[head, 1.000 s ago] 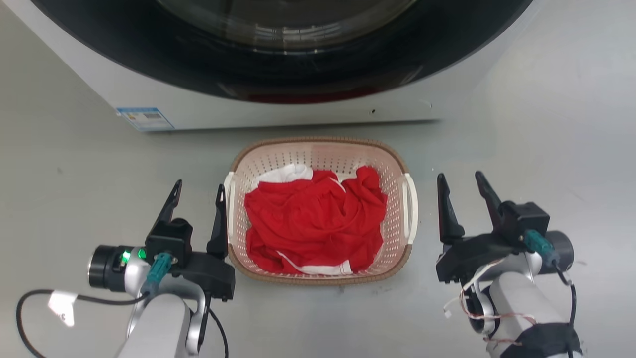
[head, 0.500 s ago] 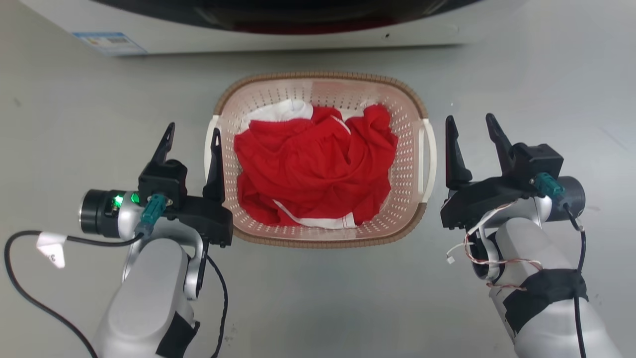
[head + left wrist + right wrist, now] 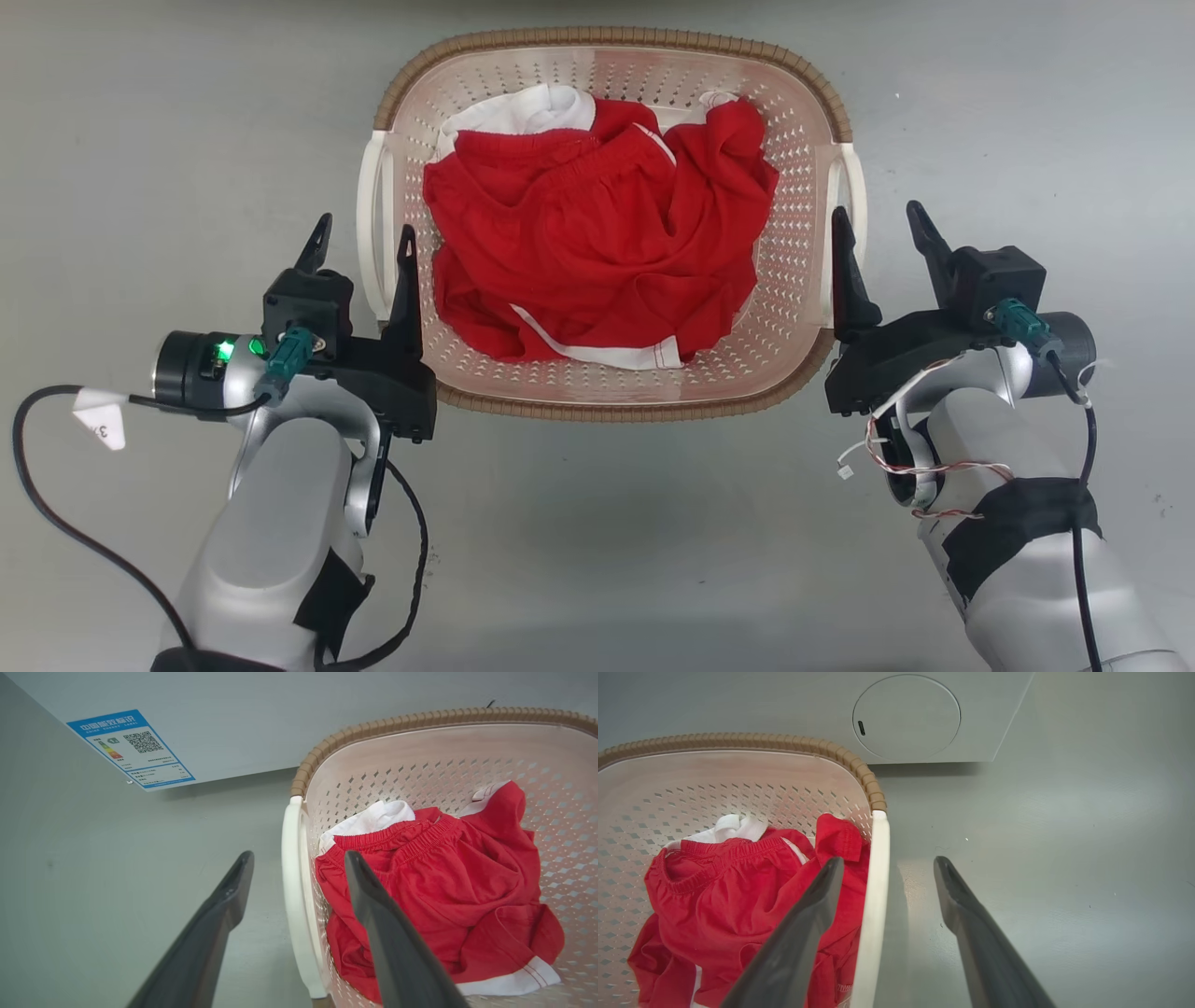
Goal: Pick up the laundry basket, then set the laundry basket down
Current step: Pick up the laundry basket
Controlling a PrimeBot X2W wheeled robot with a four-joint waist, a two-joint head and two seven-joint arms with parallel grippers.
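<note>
The laundry basket (image 3: 607, 37) is pale pink and perforated, with a brown rim and white side handles, and it stands on the grey floor holding red and white clothes (image 3: 597, 243). My left gripper (image 3: 364, 233) is open and straddles the left handle (image 3: 369, 224), one finger outside and one over the basket's inside. In the left wrist view the handle (image 3: 292, 882) runs between the fingers of that gripper (image 3: 299, 856). My right gripper (image 3: 878, 215) is open astride the right handle (image 3: 857, 201). The right wrist view shows the same, gripper (image 3: 888, 860) over handle (image 3: 875, 882).
The washing machine's grey front panel stands just beyond the basket, with a blue label (image 3: 131, 749) in the left wrist view and a round cover (image 3: 906, 716) in the right wrist view. Grey floor (image 3: 597, 541) lies around the basket and under both arms.
The head camera has tipped down, so the washing machine has left its view. Both grippers have come down to straddle its handles, still open.
</note>
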